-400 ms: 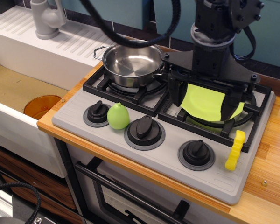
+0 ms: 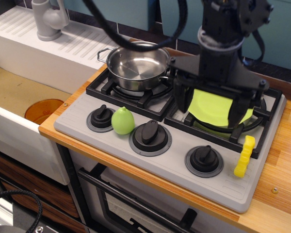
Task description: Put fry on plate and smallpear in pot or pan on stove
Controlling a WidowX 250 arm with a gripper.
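arm: black; grey collar ring | end effector (image 2: 211, 109): black curved fingers; screws | black ribbed cables

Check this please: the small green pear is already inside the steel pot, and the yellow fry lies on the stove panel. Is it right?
Not quite. In the observation.image view the pear stands on the stove panel between two knobs; the pot is empty. The fry does lie on the panel.

Lying flat near the right front corner of the grey stove (image 2: 136, 160): yellow wavy fry (image 2: 244, 156), just right of the right knob. Sitting on the front panel between the left and middle knobs: small green pear (image 2: 122, 120). Resting on the right burner: lime-green plate (image 2: 211, 107). Standing empty on the left burner: shiny pot (image 2: 137, 65).
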